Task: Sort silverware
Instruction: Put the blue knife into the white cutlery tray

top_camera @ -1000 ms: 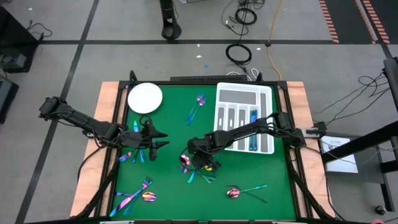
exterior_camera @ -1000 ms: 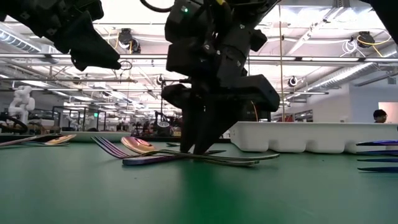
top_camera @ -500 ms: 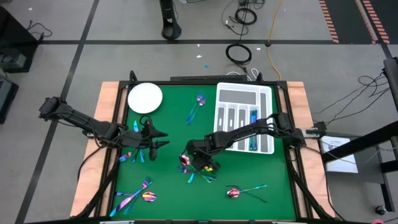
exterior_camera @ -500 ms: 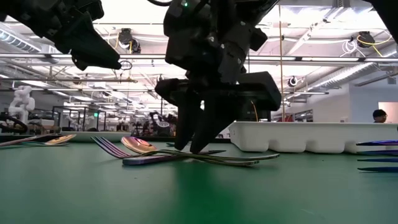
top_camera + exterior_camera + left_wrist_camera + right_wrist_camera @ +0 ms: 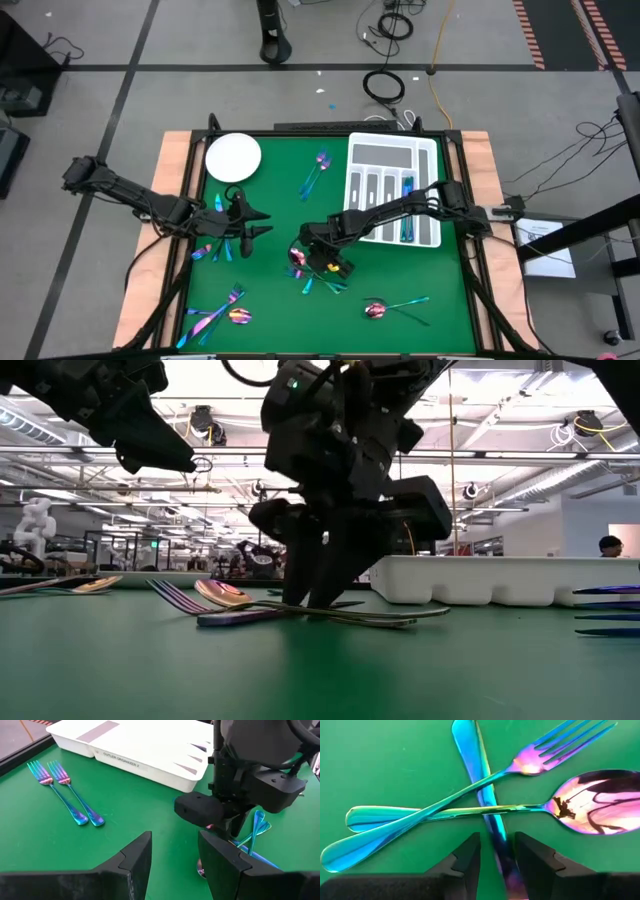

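Note:
Iridescent forks, spoons and knives lie flat in groups on the green mat. A knife (image 5: 482,795), a fork (image 5: 470,787) and a spoon (image 5: 600,800) cross in one pile (image 5: 318,268). My right gripper (image 5: 318,256) (image 5: 497,852) is down on this pile, open only narrowly, with one finger on each side of the knife. My left gripper (image 5: 255,226) (image 5: 175,857) is open and hangs above the mat, left of the pile. The white tray (image 5: 392,190) holds a few pieces (image 5: 408,215). My right gripper comes from above, pointing down, with its fingers (image 5: 470,857) across the knife's length, close on both sides of its handle part (image 5: 501,845). The knife lies flat on the mat under the fork and the spoon. Whether the fingers touch it, I cannot tell.
A round white plate (image 5: 233,157) sits at the far left corner. Two forks (image 5: 65,795) lie between the plate and the tray. More silverware lies near the left gripper (image 5: 215,248), at the near left (image 5: 220,315) and at the near middle (image 5: 392,308).
My right gripper has stayed on the pile with its tips at the mat. Its fingers stand as far apart as they did a second ago. The silverware has not moved.

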`<state>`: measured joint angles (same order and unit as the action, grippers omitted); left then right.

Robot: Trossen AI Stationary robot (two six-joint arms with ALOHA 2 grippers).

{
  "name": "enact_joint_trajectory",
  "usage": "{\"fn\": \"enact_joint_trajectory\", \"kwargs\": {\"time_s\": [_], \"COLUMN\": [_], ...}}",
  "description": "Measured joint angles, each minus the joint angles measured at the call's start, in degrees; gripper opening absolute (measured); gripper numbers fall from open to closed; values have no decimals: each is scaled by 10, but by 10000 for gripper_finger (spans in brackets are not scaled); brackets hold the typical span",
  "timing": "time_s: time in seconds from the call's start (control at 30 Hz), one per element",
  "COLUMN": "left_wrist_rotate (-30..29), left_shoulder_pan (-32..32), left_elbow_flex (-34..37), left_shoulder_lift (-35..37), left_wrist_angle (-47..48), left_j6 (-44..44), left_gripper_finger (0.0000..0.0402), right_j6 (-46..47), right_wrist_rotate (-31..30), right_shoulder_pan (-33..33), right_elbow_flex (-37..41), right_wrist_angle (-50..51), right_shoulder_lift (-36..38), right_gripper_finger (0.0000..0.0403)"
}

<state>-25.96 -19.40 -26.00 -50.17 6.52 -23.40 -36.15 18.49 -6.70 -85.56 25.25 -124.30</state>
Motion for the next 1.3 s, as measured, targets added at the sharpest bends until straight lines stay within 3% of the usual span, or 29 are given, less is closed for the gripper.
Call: {"fn": "enact_joint_trajectory", "kwargs": {"time_s": [0.23,0.6,0.87,1.1,1.3], "left_wrist_rotate": [1,1,1,1,2], "left_shoulder_pan": [0,0,0,0,0], "left_elbow_flex": [0,0,0,0,0], "left_shoulder_lift": [0,0,0,0,0], "left_wrist_angle": [0,0,0,0,0], "left_j6": [2,3,3,2,2], "left_gripper_finger": [162,162,162,162,162], "right_j6": [-13,-108,-234,-293,-334], "right_wrist_rotate": [3,-47,-170,-196,-287], "right_shoulder_pan": [1,-6,-25,-23,-25], "right_elbow_flex": [-2,-2,-49,-58,-58], "right_wrist_angle": [3,24,68,102,139], "right_shoulder_lift": [-15,-15,-17,-18,-17], "right_gripper_finger": [100,7,0,1,1]}}
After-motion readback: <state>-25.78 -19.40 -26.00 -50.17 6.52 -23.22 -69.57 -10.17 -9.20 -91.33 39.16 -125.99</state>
